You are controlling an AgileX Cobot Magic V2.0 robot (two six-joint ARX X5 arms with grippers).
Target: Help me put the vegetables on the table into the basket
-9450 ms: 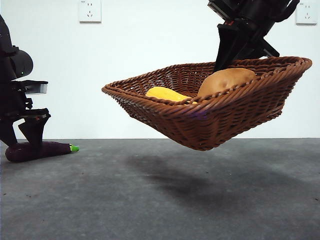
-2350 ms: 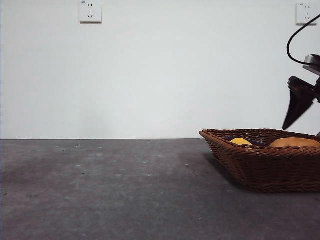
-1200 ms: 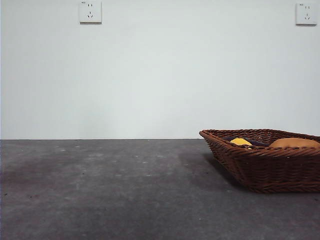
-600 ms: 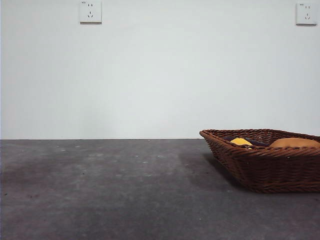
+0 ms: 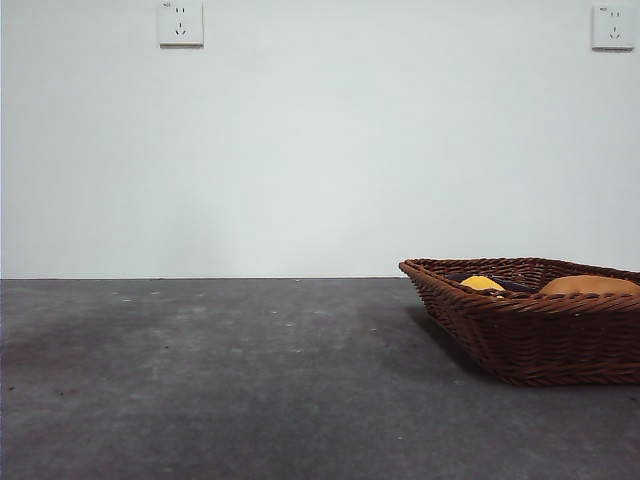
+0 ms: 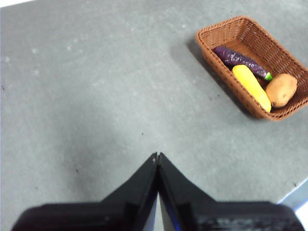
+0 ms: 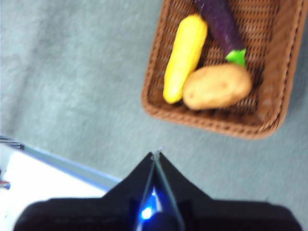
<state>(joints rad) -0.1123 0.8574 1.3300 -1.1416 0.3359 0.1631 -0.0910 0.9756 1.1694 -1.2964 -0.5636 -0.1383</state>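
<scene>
Three vegetables fill the basket on the table.

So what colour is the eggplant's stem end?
Bright green on the eggplant, clearest in the right wrist view.

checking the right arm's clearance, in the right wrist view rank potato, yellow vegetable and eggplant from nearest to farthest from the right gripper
From the right gripper:
1. Potato, at the basket's near end.
2. Yellow vegetable, beside it; its near tip is almost as close.
3. Eggplant, plainly farthest, toward the far end.
</scene>
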